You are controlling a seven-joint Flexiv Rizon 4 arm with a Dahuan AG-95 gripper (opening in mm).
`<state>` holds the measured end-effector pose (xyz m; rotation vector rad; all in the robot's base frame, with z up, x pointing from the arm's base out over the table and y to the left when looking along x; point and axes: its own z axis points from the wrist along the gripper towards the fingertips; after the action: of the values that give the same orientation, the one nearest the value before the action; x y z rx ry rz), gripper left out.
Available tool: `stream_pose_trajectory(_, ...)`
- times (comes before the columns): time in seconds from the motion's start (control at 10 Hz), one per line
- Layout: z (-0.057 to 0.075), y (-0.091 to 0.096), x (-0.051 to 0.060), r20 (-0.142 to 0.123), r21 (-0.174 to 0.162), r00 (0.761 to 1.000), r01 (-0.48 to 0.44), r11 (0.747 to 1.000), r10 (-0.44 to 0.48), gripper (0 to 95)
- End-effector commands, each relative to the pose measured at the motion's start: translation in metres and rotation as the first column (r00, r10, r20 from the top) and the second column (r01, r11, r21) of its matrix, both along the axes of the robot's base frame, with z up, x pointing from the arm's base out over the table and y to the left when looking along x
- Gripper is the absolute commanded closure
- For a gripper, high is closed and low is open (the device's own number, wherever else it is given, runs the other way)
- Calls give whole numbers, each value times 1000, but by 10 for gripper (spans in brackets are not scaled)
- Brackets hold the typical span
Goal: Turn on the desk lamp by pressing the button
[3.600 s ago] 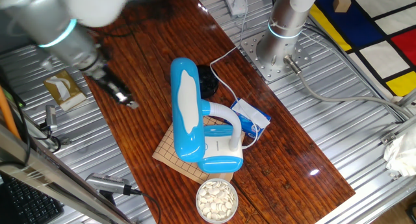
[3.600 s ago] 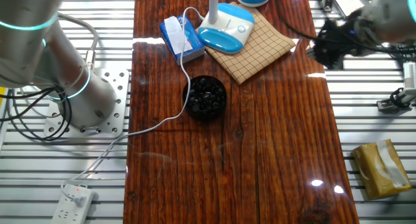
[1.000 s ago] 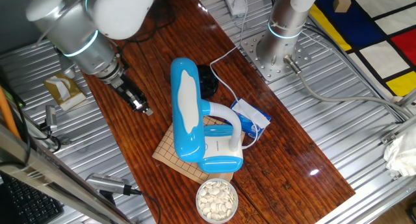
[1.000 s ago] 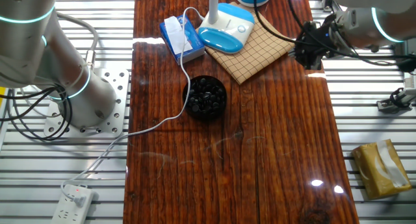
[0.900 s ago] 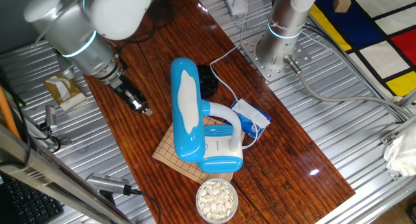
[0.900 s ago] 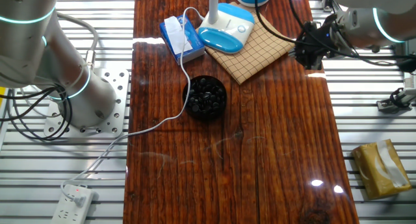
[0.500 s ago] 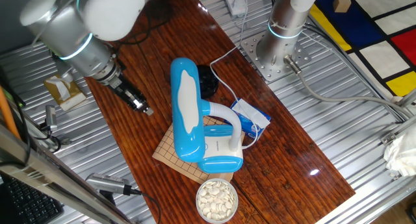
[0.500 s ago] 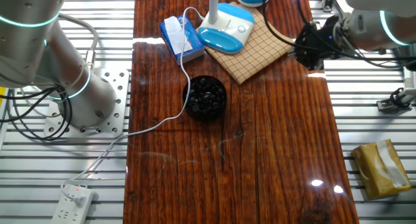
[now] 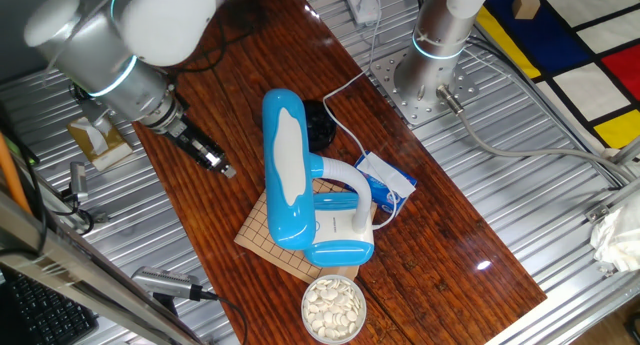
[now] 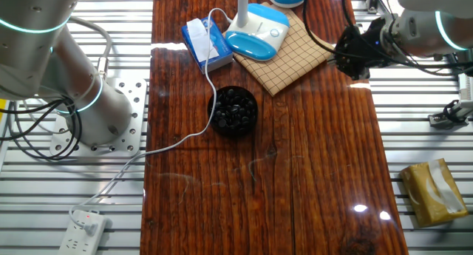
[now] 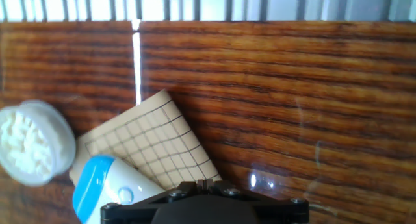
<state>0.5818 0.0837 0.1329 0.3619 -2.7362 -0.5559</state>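
Gripper (image 9: pixel 222 169) hovers over the table (image 9: pixel 250 75), beside the lamp (image 9: pixel 300 185).
The lamp stands on a checked mat (image 10: pixel 295 59); the fingers are closed together.

Bright, even daylight fills all three views. The glossy wooden table (image 10: pixel 266 174) throws white glare spots at five o'clock in both fixed views, and a bright vertical streak at eleven o'clock in the hand view. The hand view is softly blurred, washed out along its top edge. Shadows are faint.
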Motion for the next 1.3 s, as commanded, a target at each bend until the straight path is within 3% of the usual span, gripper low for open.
stream_pose_trajectory(0.1,1,1,4,-39,53,999,-21,998,23,950)
stream_pose_trajectory(0.3,1,10,3,-54,59,998,-33,998,36,950)
stream_pose_trajectory(0.7,-4,47,-14,-60,47,998,-9,999,12,950)
stream_pose_trajectory(1.1,-22,74,-30,-52,61,999,-12,998,16,950)
stream_pose_trajectory(1.3,-28,87,-33,-54,66,998,-7,998,11,950)
